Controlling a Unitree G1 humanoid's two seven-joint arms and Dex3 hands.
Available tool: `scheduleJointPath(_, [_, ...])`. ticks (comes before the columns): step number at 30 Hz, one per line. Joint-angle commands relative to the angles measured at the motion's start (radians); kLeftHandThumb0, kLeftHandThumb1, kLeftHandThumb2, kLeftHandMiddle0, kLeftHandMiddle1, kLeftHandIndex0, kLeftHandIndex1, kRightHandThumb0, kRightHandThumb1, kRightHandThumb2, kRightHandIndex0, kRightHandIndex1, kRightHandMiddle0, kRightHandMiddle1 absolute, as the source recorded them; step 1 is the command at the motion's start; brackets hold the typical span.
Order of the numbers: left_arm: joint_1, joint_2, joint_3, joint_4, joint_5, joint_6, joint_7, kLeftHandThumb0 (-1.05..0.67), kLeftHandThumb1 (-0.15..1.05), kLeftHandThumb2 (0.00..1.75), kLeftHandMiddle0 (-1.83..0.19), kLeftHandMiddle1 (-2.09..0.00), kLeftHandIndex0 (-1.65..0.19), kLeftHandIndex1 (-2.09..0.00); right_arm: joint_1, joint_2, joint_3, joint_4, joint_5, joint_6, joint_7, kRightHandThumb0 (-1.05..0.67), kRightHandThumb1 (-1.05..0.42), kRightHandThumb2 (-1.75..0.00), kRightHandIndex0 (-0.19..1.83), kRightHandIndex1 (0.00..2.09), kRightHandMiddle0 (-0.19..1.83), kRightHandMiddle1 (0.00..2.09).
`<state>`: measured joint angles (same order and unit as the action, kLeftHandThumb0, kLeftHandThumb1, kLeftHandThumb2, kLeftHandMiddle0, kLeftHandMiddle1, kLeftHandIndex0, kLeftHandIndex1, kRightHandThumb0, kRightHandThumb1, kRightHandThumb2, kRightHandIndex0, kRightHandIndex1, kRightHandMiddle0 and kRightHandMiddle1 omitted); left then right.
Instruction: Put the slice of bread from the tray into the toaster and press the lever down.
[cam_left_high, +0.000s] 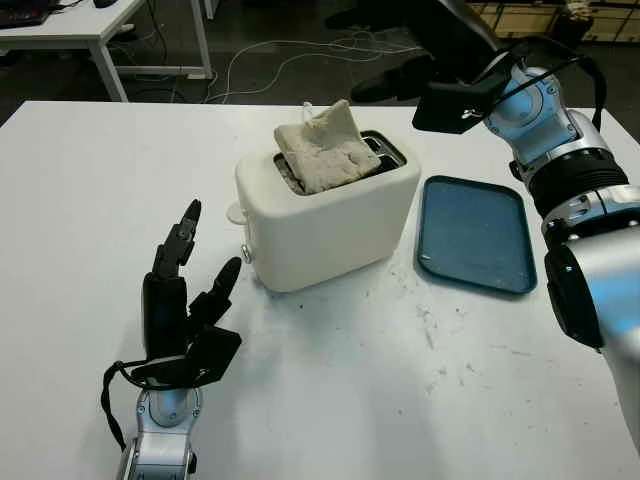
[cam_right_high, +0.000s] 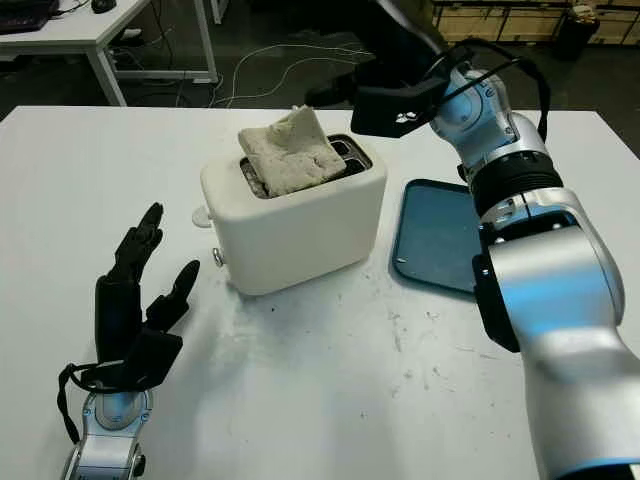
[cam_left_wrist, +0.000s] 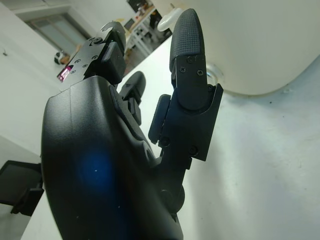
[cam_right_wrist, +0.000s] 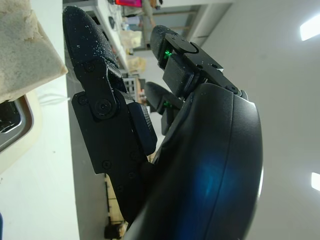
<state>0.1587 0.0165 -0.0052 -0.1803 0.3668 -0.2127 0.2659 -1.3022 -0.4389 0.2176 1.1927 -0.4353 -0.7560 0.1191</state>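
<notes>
Bread (cam_left_high: 322, 147) is the story here, but start nearest, in front of the toaster (cam_left_high: 325, 215): the left hand (cam_left_high: 185, 300) hovers over the white table (cam_left_high: 80, 190), open and holding nothing, black jointed fingers pointing up toward the toaster's near left corner. From the left wrist view, one ribbed, rubbery fingertip (cam_left_wrist: 186, 37) stands close to the toaster's smooth rounded side (cam_left_wrist: 260, 45), with a small round metal knob beside it; contact between finger and toaster can't be made out.

On to the toaster itself: a cream, glossy box with soft rounded corners. A pale lever tab (cam_left_high: 236, 212) pokes out of its left end, sitting high. The slice, a rough, crumbly, pale square, is tilted in the near slot with most of it sticking up above the top; its lower edge is hidden inside. The far slot's metal rim shows behind it.

Right of the toaster lies the tray (cam_left_high: 475, 235), a dark blue rounded rectangle with a raised lip; its right edge is hidden by the silver right arm in the right eye view.

Beyond the toaster's far right corner hangs the right hand (cam_right_high: 370, 85), black, up in the air, open, gripping nothing, partly cut off by the frame top. Cables trail on the floor behind.
</notes>
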Motion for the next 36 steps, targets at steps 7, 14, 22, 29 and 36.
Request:
scheduleJointPath(7, [-0.016,0.006,0.000,0.020,0.001,-0.003,0.004,-0.67,0.92,0.37,-0.13,-0.56,-0.32,0.00,-0.042,-0.005,-0.006,0.006,0.017,0.090,0.057,-0.81,-0.86,0.00,0.38,0.89,0.75,0.02])
scheduleJointPath(14, [-0.009,-0.005,-0.006,0.019,-0.002,-0.013,0.009,-0.65,0.92,0.37,-0.13,-0.57,-0.32,0.00,-0.083,0.023,0.003,0.043,0.027,0.206,0.191,-0.73,-0.79,0.00,0.40,0.76,0.73,0.00])
scheduleJointPath(22, [0.003,-0.010,-0.016,0.014,0.002,-0.018,0.012,-0.64,0.92,0.37,-0.13,-0.57,-0.32,0.00,-0.067,0.031,0.003,0.055,0.036,0.225,0.213,-0.75,-0.80,-0.01,0.37,0.76,0.71,0.00])
scheduleJointPath(29, [-0.002,-0.017,-0.031,0.024,0.003,-0.013,0.012,-0.64,0.92,0.37,-0.12,-0.56,-0.32,0.00,-0.012,0.008,-0.045,0.042,0.088,0.229,0.228,-0.72,-0.82,-0.01,0.34,0.77,0.69,0.00])
scheduleJointPath(36, [-0.026,-0.027,-0.045,0.073,0.008,-0.029,0.030,-0.64,0.92,0.37,-0.12,-0.57,-0.32,0.00,0.249,0.011,-0.229,-0.080,0.315,0.098,0.234,-0.63,-0.86,0.00,0.47,0.46,0.68,0.00])
